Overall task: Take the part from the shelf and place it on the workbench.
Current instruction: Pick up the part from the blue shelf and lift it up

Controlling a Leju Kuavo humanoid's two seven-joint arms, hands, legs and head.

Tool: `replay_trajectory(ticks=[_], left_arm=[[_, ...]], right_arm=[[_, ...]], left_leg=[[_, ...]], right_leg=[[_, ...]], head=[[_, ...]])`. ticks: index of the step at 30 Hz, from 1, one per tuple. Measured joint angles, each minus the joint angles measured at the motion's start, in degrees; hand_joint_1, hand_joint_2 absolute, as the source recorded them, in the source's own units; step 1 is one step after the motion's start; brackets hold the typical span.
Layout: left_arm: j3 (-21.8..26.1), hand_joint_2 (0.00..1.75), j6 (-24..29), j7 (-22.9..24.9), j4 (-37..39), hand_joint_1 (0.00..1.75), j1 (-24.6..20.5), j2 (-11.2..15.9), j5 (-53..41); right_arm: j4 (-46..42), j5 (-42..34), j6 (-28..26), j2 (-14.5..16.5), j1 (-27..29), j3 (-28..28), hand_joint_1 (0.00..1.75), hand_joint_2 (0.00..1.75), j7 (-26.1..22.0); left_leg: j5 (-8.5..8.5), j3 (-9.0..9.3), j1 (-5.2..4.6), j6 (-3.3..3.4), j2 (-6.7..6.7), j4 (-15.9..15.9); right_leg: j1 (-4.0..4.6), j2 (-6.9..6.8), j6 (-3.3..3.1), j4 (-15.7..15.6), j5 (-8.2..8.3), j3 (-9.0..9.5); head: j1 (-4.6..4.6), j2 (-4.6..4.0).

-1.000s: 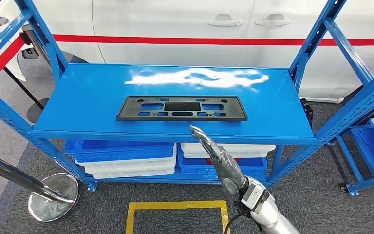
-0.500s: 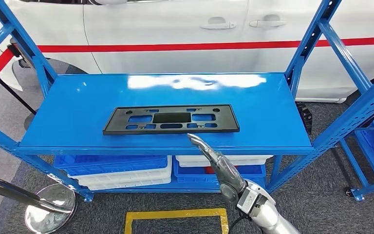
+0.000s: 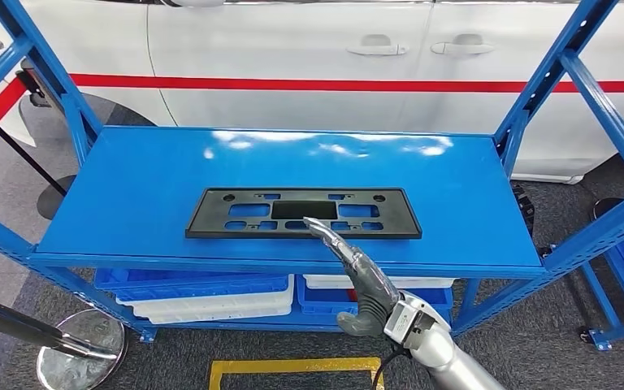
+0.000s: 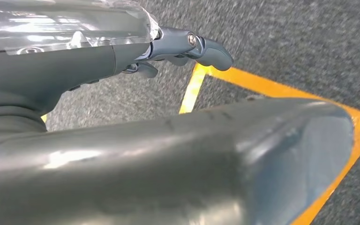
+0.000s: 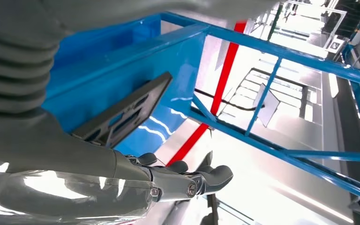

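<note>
- The part (image 3: 303, 213) is not yet grasped; it lies flat on the shelf (image 3: 130, 187).
- The right hand (image 3: 356, 272) is extended over its near edge, fingers released, nothing held.
- The left hand (image 4: 187, 47) is seen above the floor with fingers open, nothing in them.
- Grasping, lifting and carrying to the workbench are left.

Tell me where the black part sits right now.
In the head view the black part lies flat on the blue shelf, near its front edge and about midway across. The right hand reaches toward its front edge from below.

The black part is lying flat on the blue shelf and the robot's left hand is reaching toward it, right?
Not quite: the right hand is the one reaching, fingers stretched toward the black part's near edge. The head view shows that arm coming in on the right. The part does lie flat on the blue shelf.
</note>
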Motion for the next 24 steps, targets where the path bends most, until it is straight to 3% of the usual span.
replay_trajectory(ticks=[2,5,6,8,9,11,12,13,14,17,19,22,24], left_arm=[[-0.01,0.0,0.02,0.28,0.0,0.0,-0.06,0.01,-0.19],[-0.02,0.0,-0.08,0.32,0.0,0.0,-0.29,0.09,-0.26],[-0.02,0.0,-0.15,0.26,0.0,0.0,-0.32,0.15,-0.27],[-0.03,0.0,-0.25,0.02,0.0,0.0,-0.33,0.27,-0.28],[-0.04,0.0,-0.28,-0.17,0.0,0.0,-0.34,0.32,-0.32],[-0.06,0.0,-0.35,-0.62,0.0,0.0,-0.32,0.37,-0.44],[-0.07,0.0,-0.39,-0.76,0.0,0.0,-0.28,0.38,-0.52],[-0.07,0.0,-0.44,-0.87,0.0,0.0,-0.24,0.42,-0.59],[-0.07,0.0,-0.49,-0.93,0.0,0.0,-0.22,0.46,-0.65],[-0.07,0.0,-0.58,-1.12,0.0,0.0,-0.31,0.55,-0.7],[-0.08,0.0,-0.6,-1.32,0.0,0.0,-0.35,0.56,-0.69],[-0.07,0.0,-0.81,-1.54,0.0,0.0,-0.26,0.56,-0.67],[-0.07,0.0,-1.03,-1.7,0.0,0.0,-0.27,0.56,-0.69]], right_arm=[[0.56,-0.09,-0.09,0.0,-0.9,0.4,0.0,1.75,0.26],[1.18,0.03,-0.43,-0.05,-1.65,1.0,0.0,0.44,0.66],[1.34,0.08,-0.57,-0.19,-1.84,1.18,0.0,0.44,0.75],[1.61,0.15,-0.78,-0.78,-2.39,1.58,0.0,1.31,0.82],[1.74,0.23,-0.85,-1.15,-2.67,1.84,0.0,1.75,0.84],[2.05,0.71,-1.0,-1.81,-3.07,2.33,0.0,1.75,0.98],[2.24,1.25,-1.19,-2.03,-3.17,2.54,0.0,1.75,1.15],[2.43,1.95,-1.47,-2.19,-3.28,2.75,0.0,1.75,1.34],[2.63,3.0,-1.91,-2.31,-3.44,3.04,0.0,1.75,1.57],[3.28,7.46,-4.12,-2.43,-4.36,4.05,0.0,1.75,2.45],[3.79,11.16,-6.0,-2.46,-5.2,4.94,0.0,1.75,3.23],[4.78,15.45,-8.59,-2.47,-6.22,6.32,0.0,1.75,4.14],[5.7,17.49,-10.34,-2.42,-6.9,7.0,0.0,1.75,4.4]], left_leg=[[-0.69,0.48,-0.14,-0.61,-0.09,0.17],[-1.06,0.49,-0.19,-1.68,-0.14,0.06],[-1.21,0.58,-0.12,-2.01,-0.11,0.1],[-2.7,-0.24,0.01,-2.62,0.03,2.38],[-4.24,-1.56,0.06,-2.87,0.1,5.26],[-7.55,-5.64,0.09,-3.2,0.17,13.0],[-8.19,-7.27,0.09,-3.26,0.17,15.72],[-7.72,-8.01,0.09,-3.24,0.17,16.53],[-6.2,-7.66,0.09,-3.16,0.18,15.12],[-0.43,-3.14,-0.03,-2.45,0.15,4.33],[0.5,-1.74,-0.27,-1.79,0.09,0.91],[0.82,-1.39,-0.12,-0.71,0.06,0.18],[1.19,-1.11,0.16,-0.01,0.1,-0.33]], right_leg=[[0.09,-0.02,-0.33,-6.4,3.1,2.47],[0.44,0.13,-1.15,-8.57,3.0,3.26],[0.37,0.14,-1.47,-8.77,2.99,3.38],[0.18,0.01,-2.13,-9.14,2.97,3.77],[0.15,-0.12,-2.39,-9.26,2.92,3.94],[0.3,-0.37,-2.76,-9.25,2.74,4.08],[0.38,-0.42,-2.83,-9.24,2.66,4.14],[0.44,-0.45,-2.86,-9.21,2.58,4.22],[0.47,-0.44,-2.82,-9.18,2.49,4.33],[0.63,-0.33,-2.41,-9.02,2.1,4.8],[0.8,-0.27,-1.87,-8.99,1.96,4.92],[0.79,-0.26,-0.95,-8.73,1.56,4.88],[0.73,-0.21,-0.5,-4.95,-0.89,3.24]], head=[[0.0,0.0],[-0.01,0.0],[0.0,0.0],[0.0,0.0],[0.0,0.0],[0.0,0.0],[0.0,0.0],[0.0,0.0],[0.0,0.0],[0.0,0.0],[0.0,0.0],[0.01,0.0],[0.01,0.0]])
